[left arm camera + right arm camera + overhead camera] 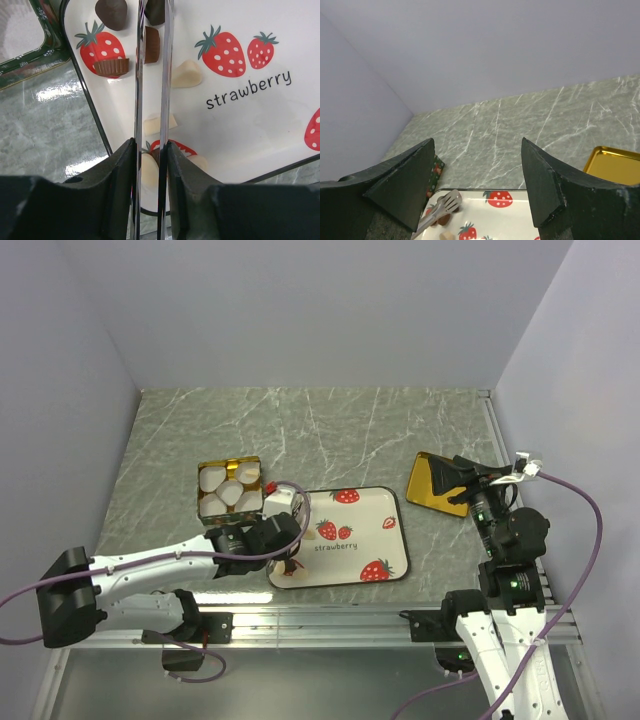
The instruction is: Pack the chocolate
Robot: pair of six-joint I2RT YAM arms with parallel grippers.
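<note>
Tongs (165,75) pinched tight in the left fingers (115,170), blades straddling a brown chocolate (151,44) at the tray's (360,540) 9 o'clock end. Squeeze gently, lift straight, then swing to the tin (230,490) at 11 o'clock. The right fingers (405,175) are spread and hold nothing.

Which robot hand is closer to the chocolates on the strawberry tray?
Left. The left gripper, holding tongs, is right above the chocolates at the tray's left end. The right gripper is open, beyond the tray's right edge by the gold lid.

Bright, even light; tabletop (50,93) glare, left claw (151,150) softly blurred.
</note>
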